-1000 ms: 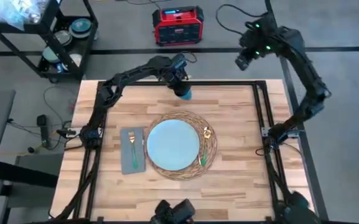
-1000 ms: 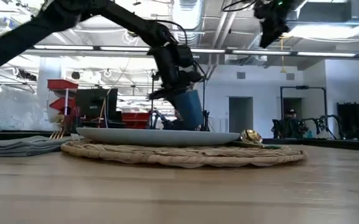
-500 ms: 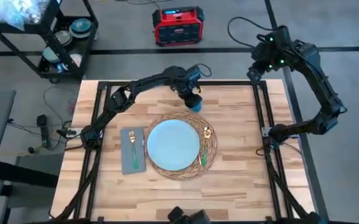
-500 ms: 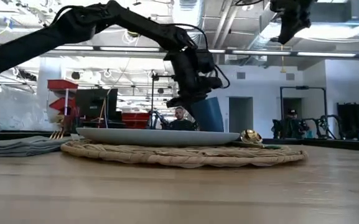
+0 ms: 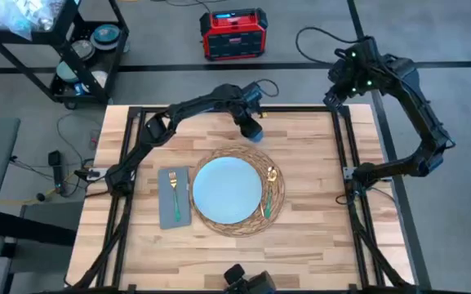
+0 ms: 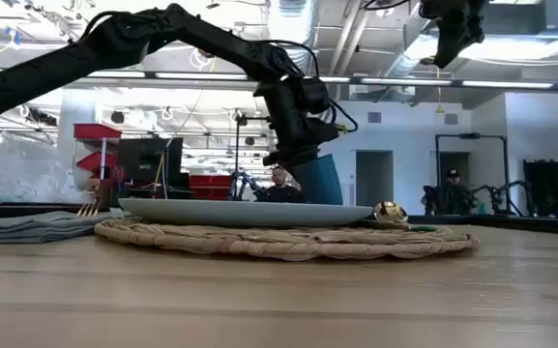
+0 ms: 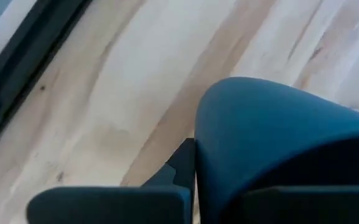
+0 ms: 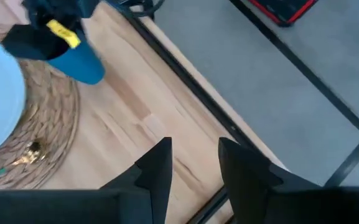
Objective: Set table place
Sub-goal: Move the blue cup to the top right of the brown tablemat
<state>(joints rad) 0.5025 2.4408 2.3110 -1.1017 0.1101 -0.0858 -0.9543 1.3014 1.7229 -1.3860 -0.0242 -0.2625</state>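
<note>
All four views show blue cup (image 7: 272,143) gripped

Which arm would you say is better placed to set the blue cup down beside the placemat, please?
The left. Its gripper already holds the blue cup just beyond the placemat, while the right gripper hangs open and empty above the table's far right corner.

overhead and table-level views, two wrist views, sharing blue cup
</note>
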